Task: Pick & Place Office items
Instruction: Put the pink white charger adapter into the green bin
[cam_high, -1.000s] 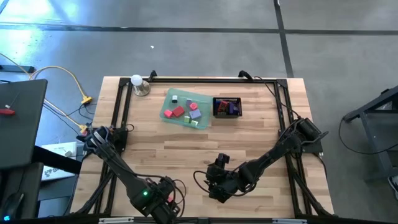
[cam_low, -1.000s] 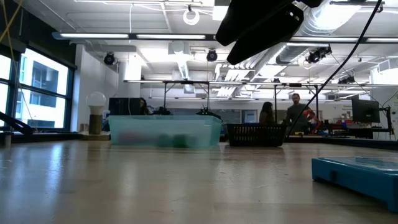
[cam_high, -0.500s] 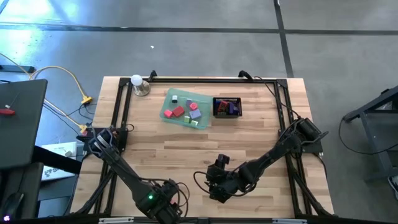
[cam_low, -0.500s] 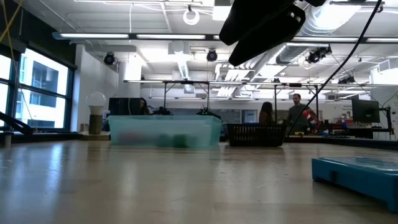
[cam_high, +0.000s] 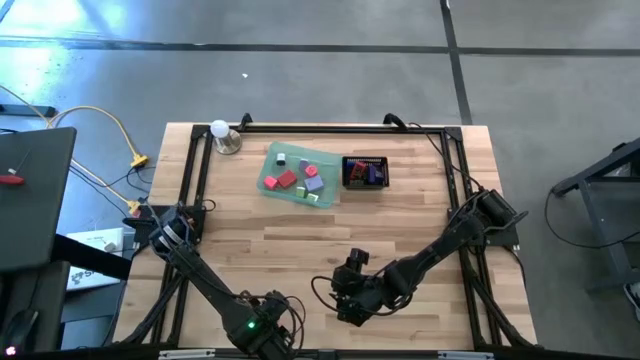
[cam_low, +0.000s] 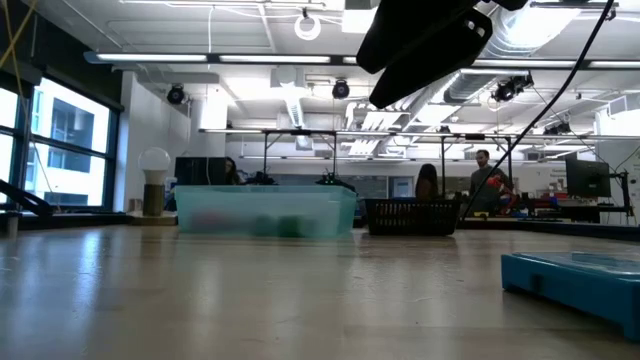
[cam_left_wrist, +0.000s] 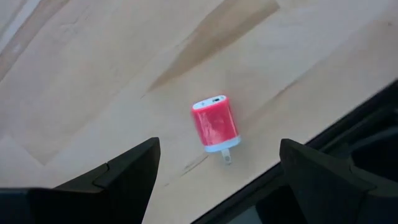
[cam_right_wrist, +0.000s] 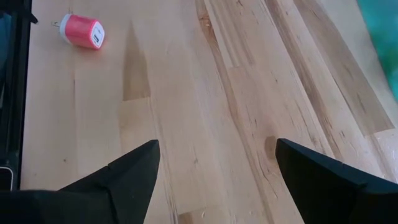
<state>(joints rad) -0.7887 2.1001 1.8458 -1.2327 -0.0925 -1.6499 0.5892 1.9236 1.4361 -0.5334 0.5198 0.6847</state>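
One item out on the boards: a red charger plug (cam_left_wrist: 214, 124) with a white end and thin metal prongs is lying on its side near the table's near edge, close to the black frame rail; in the right wrist view it (cam_right_wrist: 82, 32) is showing as a small red cylinder-like block with a white face.
Left gripper (cam_left_wrist: 217, 168): hanging over that plug at the near edge of the table (cam_high: 300, 240), fingers spread wide apart and holding nothing; the plug is lying on the table below them, untouched.
Right gripper (cam_right_wrist: 214, 165): hovering low over bare wood right of centre on the near half, fingers parted and empty.
Remaining office items (cam_high: 297, 177): red, pink, purple, green and white little blocks are lying loose inside the translucent green tray (cam_high: 272, 156) at the far side, left of centre.
Basket (cam_high: 364, 172): a black mesh one is standing just right of the tray, with red and purple pieces showing inside.
Lamp (cam_high: 221, 132): a white globe on a round base is standing at the far left corner.
Room beyond: two people (cam_low: 481, 180) are standing far back behind the basket in the low view.
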